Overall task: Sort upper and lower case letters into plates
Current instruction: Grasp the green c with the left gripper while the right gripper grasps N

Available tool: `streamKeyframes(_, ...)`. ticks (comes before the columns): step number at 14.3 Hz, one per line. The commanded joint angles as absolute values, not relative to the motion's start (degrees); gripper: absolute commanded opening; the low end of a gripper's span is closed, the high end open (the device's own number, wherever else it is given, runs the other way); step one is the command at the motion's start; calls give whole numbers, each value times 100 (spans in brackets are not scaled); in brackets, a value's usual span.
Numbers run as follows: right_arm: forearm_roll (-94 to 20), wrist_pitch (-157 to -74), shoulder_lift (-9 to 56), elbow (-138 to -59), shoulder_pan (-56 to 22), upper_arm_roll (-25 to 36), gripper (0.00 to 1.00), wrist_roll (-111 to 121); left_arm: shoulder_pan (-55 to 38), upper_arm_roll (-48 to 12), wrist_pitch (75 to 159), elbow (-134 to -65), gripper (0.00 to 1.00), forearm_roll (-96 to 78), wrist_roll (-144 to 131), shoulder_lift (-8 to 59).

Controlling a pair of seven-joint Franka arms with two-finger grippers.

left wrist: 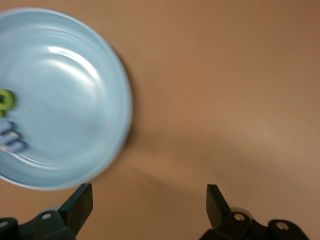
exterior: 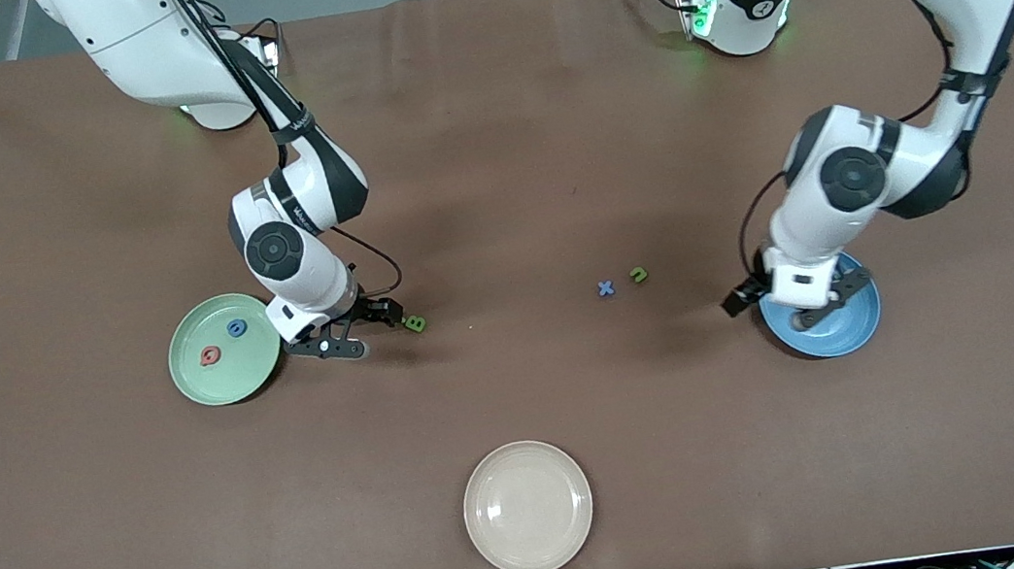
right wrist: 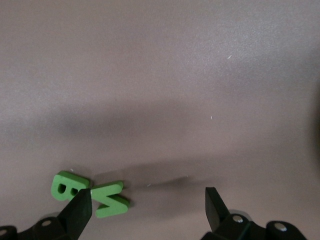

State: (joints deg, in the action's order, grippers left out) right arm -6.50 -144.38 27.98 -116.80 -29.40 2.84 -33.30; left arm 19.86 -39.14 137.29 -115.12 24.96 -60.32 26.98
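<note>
The pale green plate [exterior: 226, 385] toward the right arm's end holds a red letter [exterior: 209, 356] and a blue letter [exterior: 236, 328]. Beside it my right gripper [exterior: 366, 330] [right wrist: 147, 207] stands open low over the table. One of its fingers is next to a green B [exterior: 415, 323] [right wrist: 67, 185] and a second green letter [right wrist: 110, 199]. My left gripper [exterior: 794, 307] [left wrist: 149, 205] is open and empty at the edge of the blue plate [exterior: 850, 323] [left wrist: 75, 75], which holds a green letter [left wrist: 5, 100] and a blue letter [left wrist: 10, 139]. A blue x [exterior: 605, 288] and a green letter [exterior: 638, 275] lie mid-table.
A cream-beige plate [exterior: 528, 507] with nothing on it sits near the table's front edge. Brown cloth covers the table. Both arms' bases stand along the edge farthest from the front camera.
</note>
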Motion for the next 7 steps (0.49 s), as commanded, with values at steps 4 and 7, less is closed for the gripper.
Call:
streamKeyframes(4,-703,-14950,3120,-11681,-3146,343,100,-3691,915,-3894,13649,-11084,100,2575,-6310,3295)
streamKeyframes(7,-703,-15055,3216,-11663,-3155,343,100,-3700,712,-3885,13658,-11118,99,2593,-6477,3436)
